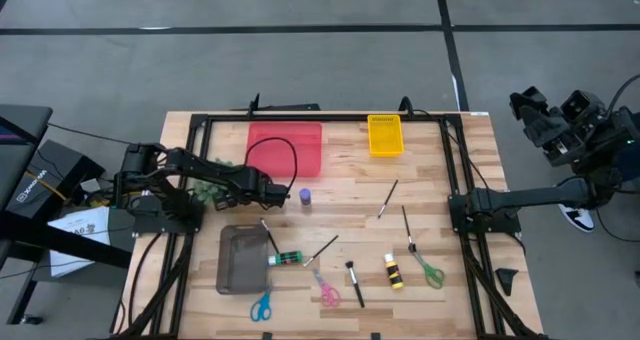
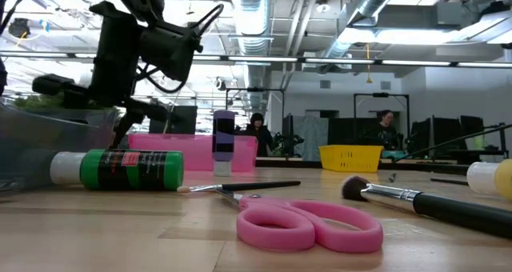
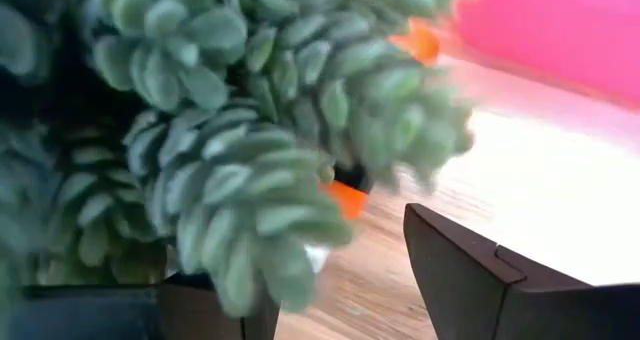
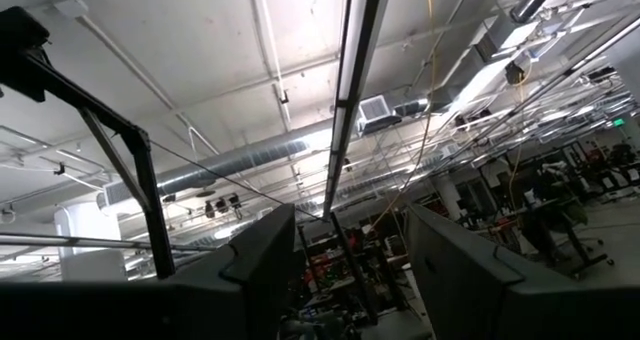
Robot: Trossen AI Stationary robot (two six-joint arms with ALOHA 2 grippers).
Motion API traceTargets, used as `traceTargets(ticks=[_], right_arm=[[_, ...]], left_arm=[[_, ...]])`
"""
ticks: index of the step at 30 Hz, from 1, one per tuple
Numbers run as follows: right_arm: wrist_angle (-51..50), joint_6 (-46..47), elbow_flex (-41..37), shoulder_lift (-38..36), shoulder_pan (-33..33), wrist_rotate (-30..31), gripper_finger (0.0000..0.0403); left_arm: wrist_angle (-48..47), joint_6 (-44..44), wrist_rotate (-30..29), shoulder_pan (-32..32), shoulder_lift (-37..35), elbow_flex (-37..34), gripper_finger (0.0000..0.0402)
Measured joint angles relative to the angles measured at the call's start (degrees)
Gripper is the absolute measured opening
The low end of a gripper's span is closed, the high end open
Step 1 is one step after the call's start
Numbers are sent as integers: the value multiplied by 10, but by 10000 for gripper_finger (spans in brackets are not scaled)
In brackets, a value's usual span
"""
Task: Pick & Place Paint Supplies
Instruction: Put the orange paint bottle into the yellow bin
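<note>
The wooden worktop (image 1: 440, 220) carried plenty. At the far edge sat a red tray (image 1: 286, 148) and a yellow basket (image 1: 385, 135). A purple bottle (image 1: 305, 195) stood upright mid-table, two thin brushes (image 1: 387, 199) lay to its right. Nearer, a grey bin (image 1: 240, 260) sat beside a green bottle (image 1: 286, 258) lying flat. Blue scissors (image 1: 261, 306), pink scissors (image 1: 327, 291), green scissors (image 1: 431, 272), a black brush (image 1: 354, 282) and a yellow-and-black bottle (image 1: 394, 271) lined the front.
</note>
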Motion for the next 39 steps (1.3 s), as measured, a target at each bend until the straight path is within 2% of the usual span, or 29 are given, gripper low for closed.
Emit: traceTargets(ticks=[15,25,30,39], right_arm=[[0,2,0,0,0,-15,186],[-2,5,0,0,0,-15,186],[-4,10,0,0,0,-15,186],[-4,11,0,0,0,-15,186]], left_arm=[[16,130,23,0,-1,-14,191],[32,139,40,-1,-1,-47,191],[70,166,40,-1,-1,-47,191],[72,165,36,0,-1,-47,191]])
